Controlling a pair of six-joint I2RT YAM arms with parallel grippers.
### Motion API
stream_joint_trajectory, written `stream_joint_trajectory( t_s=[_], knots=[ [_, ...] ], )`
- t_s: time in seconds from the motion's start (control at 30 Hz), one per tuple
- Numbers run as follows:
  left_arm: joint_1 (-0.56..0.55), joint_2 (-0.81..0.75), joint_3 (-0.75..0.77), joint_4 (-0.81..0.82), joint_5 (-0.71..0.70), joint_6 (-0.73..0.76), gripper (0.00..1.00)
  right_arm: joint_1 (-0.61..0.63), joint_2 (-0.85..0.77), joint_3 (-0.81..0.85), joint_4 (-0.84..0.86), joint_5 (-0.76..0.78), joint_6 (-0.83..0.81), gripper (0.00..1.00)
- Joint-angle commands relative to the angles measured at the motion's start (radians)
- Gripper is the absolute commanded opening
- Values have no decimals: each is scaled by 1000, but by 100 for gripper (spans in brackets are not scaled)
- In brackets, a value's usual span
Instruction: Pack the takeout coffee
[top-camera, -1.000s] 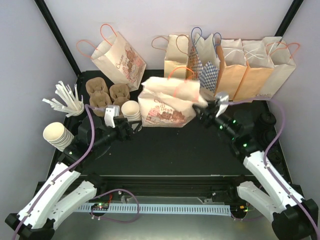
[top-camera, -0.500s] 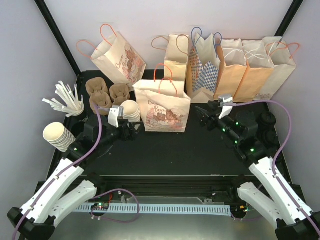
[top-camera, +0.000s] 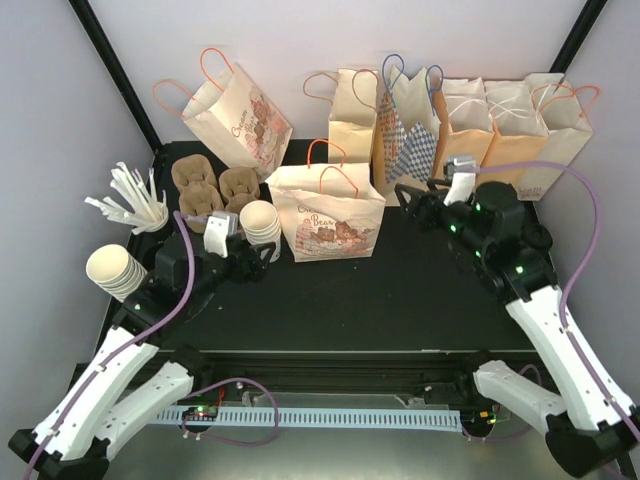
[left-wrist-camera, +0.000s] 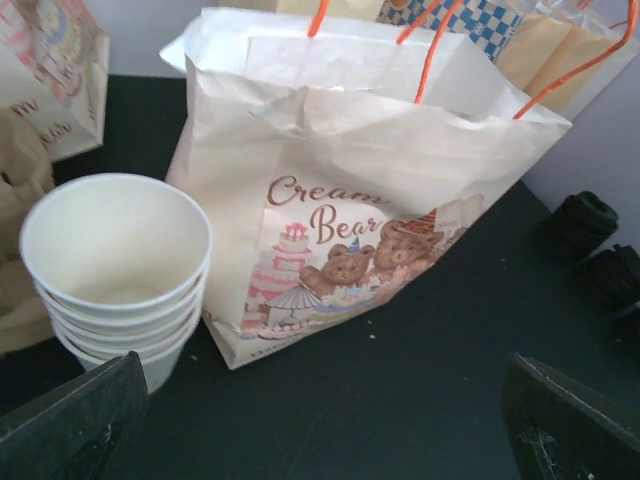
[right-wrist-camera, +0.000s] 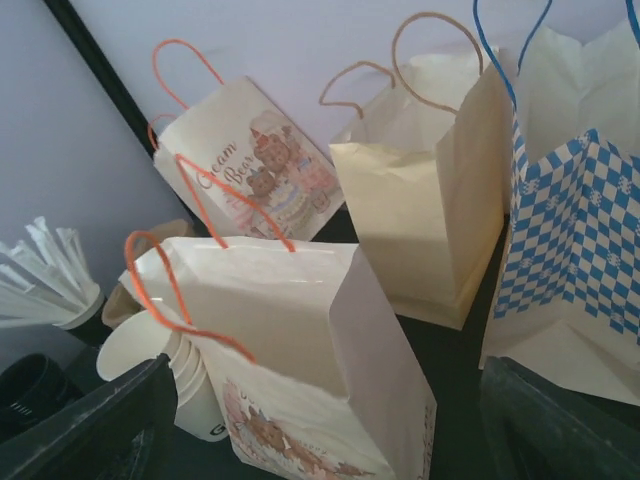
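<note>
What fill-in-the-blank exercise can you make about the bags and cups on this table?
1. The bear bag in the middle of the table has handles of the colour ____.
2. In the top view, the stack of white cups stands directly to the ____ of that bag.
3. The checked bag at the back has a pattern in white and ____.

Missing words: orange; left; blue.
</note>
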Motion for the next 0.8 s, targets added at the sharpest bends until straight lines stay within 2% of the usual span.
stream_joint_trajectory(
  t_s=[0.0, 0.17, 0.3, 0.4, 0.5, 0.57, 0.7, 0.77],
  knots=[
    [-3, 62, 149, -106, -94, 124, 99, 4, 136, 128, -168, 41, 44, 84],
    [0, 230, 336, -193, -208, 221, 99, 6, 231, 223, -184, -93, 77, 80],
    [9, 325, 406, -122, -290, 299, 99, 5, 271, 257, -141, -147, 227, 77],
    [8, 415, 455, -37, -289, 401, 99, 11, 289, 265, -58, -273, 266, 77],
    [10, 504, 525, 8, -257, 500, 99, 46, 292, 279, -3, -303, 191, 77],
    [11, 556, 563, 30, -205, 585, 94, 73, 286, 266, 36, -284, 83, 78],
    [14, 644, 639, 86, -175, 635, 92, 102, 303, 247, 90, -351, -110, 79],
    [17, 702, 683, 88, -142, 671, 92, 129, 321, 269, 77, -307, -177, 78]
  ],
)
